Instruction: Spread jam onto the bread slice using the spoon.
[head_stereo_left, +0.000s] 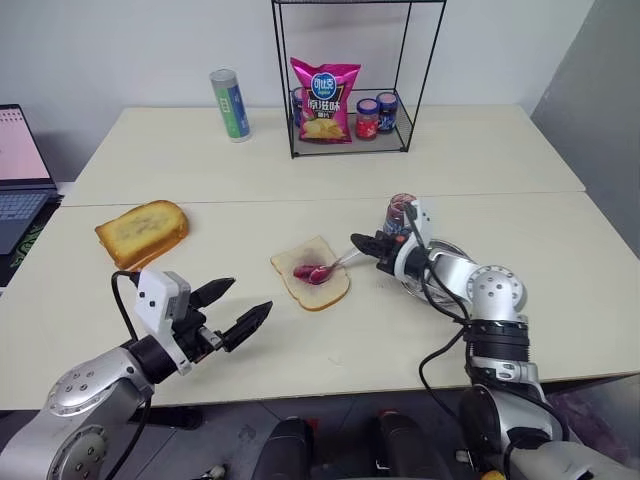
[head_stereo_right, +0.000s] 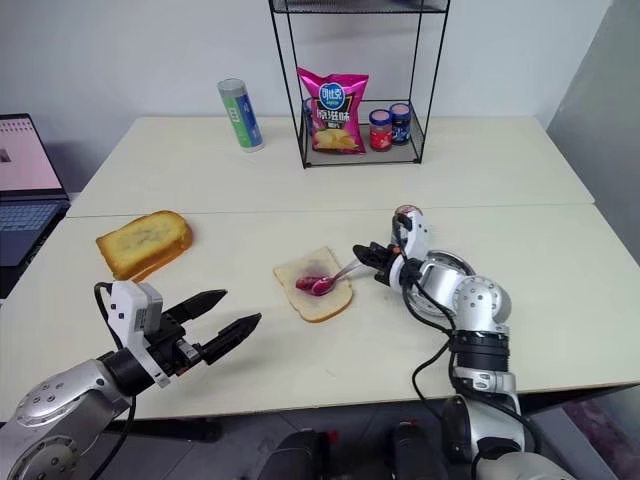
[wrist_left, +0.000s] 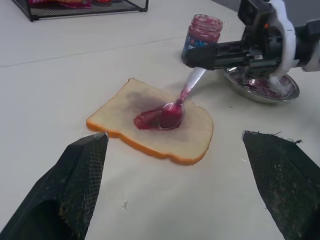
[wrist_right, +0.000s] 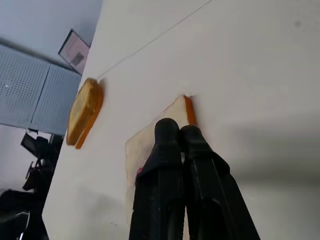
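The right pincer, clenched on the spoon, points its handle toward the robot's left, bowl resting in the jam mid bread slice, while the left pincer hangs released, near.

Bread slice is lying at frame centre on the table, w/ jam and the spoon bowl sitting on it. Toasted slice is lying at mid left. Wire rack is standing at top centre, chips bag and small jars inside. Can is standing left of rack. Open jar and steel dish are sitting right of bread.
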